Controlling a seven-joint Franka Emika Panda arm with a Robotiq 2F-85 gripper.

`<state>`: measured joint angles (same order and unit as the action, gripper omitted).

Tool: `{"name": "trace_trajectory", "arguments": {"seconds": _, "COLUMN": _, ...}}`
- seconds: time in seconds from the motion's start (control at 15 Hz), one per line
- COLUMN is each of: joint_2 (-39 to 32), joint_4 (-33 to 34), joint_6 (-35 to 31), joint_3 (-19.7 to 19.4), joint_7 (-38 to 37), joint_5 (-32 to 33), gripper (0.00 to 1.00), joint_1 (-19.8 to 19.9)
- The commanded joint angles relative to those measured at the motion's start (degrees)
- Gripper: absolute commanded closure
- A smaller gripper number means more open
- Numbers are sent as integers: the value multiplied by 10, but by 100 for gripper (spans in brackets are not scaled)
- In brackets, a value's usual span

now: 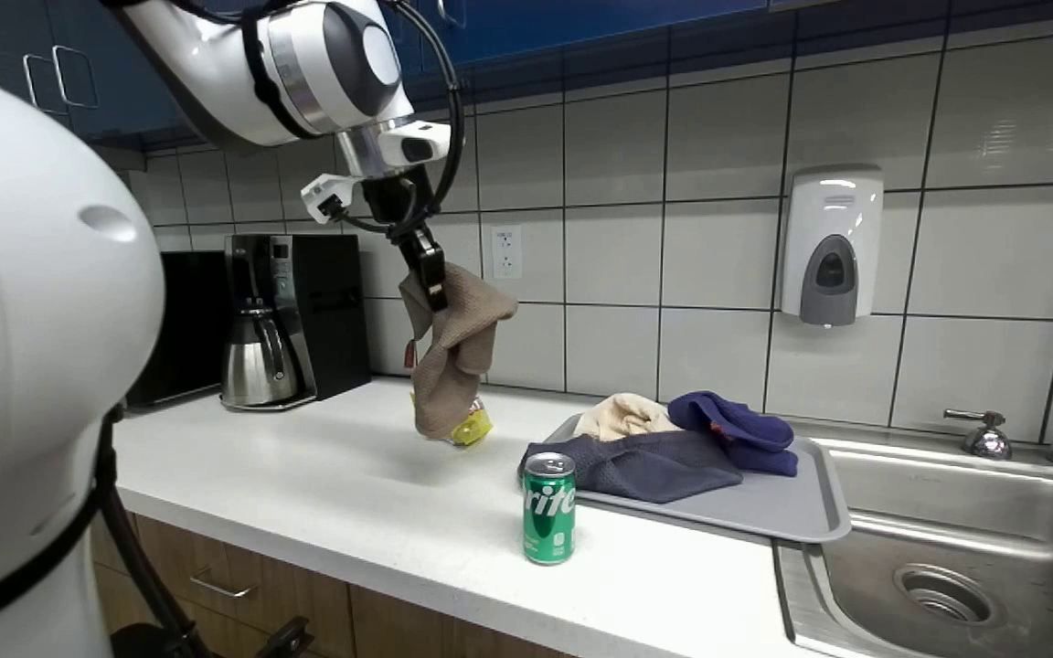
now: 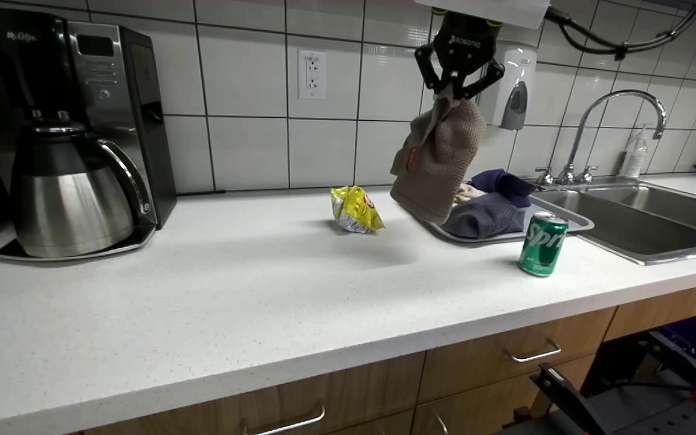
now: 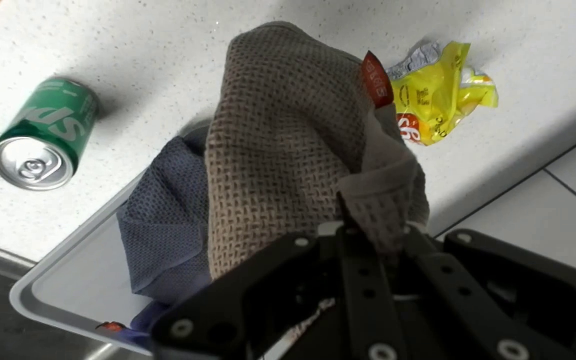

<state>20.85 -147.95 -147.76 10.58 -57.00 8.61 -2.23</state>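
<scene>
Pinching the brown cloth (image 2: pixel 438 160) by its gathered top, the gripper (image 2: pixel 452 95) suspends it near the gray tray (image 1: pixel 792 501); likely light, limp, best held bunched.

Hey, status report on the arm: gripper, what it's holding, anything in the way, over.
Gripper shut. Brown waffle-weave cloth in its grip, hanging above the counter. Possible obstacles on that counter: crumpled yellow chip bag, upright Sprite can.

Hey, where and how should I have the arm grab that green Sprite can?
Probably the upper wall of the green can, on opposite sides, coming straight down from above: it stands upright, round, top uncovered. The gripper would first have to release the brown cloth it holds.
</scene>
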Motion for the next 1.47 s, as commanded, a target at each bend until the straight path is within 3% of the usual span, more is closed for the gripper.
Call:
{"name": "trace_trajectory", "arguments": {"seconds": 0.0, "joint_2": 3, "joint_4": 8, "joint_6": 19, "joint_3": 32, "joint_7": 12, "joint_5": -10, "gripper": 99, "joint_1": -12}}
{"name": "trace_trajectory", "arguments": {"seconds": 0.8, "joint_2": -85, "joint_4": 67, "joint_6": 23, "joint_3": 110, "joint_7": 12, "joint_5": 14, "gripper": 99, "joint_1": -65}}
{"name": "trace_trajectory", "arguments": {"seconds": 1.4, "joint_2": -173, "joint_4": 115, "joint_6": 26, "joint_3": 112, "joint_7": 31, "joint_5": 38, "gripper": 99, "joint_1": -104}}
